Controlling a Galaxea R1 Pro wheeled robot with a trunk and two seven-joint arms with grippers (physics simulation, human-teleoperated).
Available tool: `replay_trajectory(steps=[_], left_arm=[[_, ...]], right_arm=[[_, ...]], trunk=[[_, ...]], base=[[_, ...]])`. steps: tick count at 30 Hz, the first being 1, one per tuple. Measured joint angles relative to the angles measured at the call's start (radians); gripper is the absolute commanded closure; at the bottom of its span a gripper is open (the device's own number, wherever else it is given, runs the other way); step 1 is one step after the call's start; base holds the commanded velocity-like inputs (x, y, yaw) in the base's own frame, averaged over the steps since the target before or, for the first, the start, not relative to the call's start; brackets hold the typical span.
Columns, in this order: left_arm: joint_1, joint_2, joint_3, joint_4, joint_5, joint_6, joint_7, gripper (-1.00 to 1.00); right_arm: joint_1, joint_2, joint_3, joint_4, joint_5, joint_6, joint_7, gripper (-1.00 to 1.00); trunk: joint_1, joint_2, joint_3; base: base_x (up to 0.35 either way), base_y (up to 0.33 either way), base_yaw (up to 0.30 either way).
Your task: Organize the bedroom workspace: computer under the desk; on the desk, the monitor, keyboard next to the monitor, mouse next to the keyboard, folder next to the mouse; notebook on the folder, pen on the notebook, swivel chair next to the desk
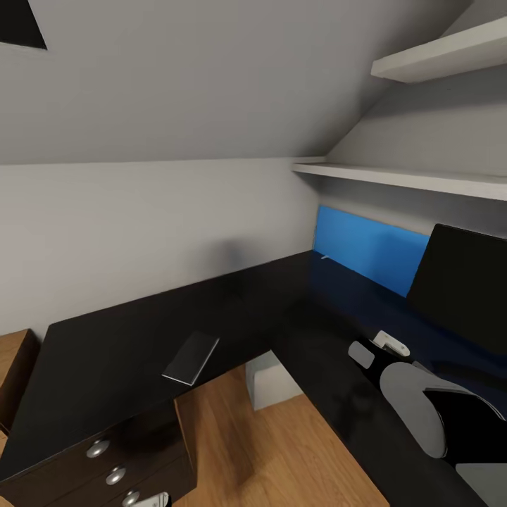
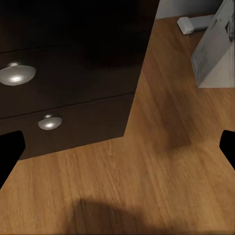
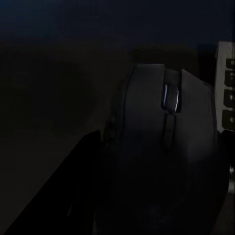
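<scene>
While right fingers [image 3: 161, 196] pinch mouse [image 3: 166, 147] over counter [image 1: 141, 338], left fingers [image 2: 117, 152] spread; next: set mouse beside keyboard.

my right arm [image 1: 422, 408]: rounded grey shell segments joined by glossy black sections
my right wrist [image 1: 389, 343]: small white-and-grey fitting at the far end
my left fingers [image 2: 10, 152]: plain matte black tips, no markings I can make out
</scene>
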Motion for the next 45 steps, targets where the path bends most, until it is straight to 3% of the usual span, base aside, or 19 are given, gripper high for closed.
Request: replay_trajectory(steps=[39,45], left_arm=[[0.000,-0.004,-0.003,0.007,-0.003,0.001,-0.003,-1.00],[0.000,-0.005,-0.003,-0.004,-0.003,0.002,-0.003,-1.00]], right_arm=[[0.000,-0.014,0.001,-0.005,0.001,-0.001,0.005,1.00],[0.000,-0.024,0.001,-0.007,0.001,-0.002,0.005,1.00]], trunk=[[0.000,0.000,0.001],[0.023,-0.042,-0.018]], base=[[0.072,0.000,-0.003],[0.000,0.000,0.000]])
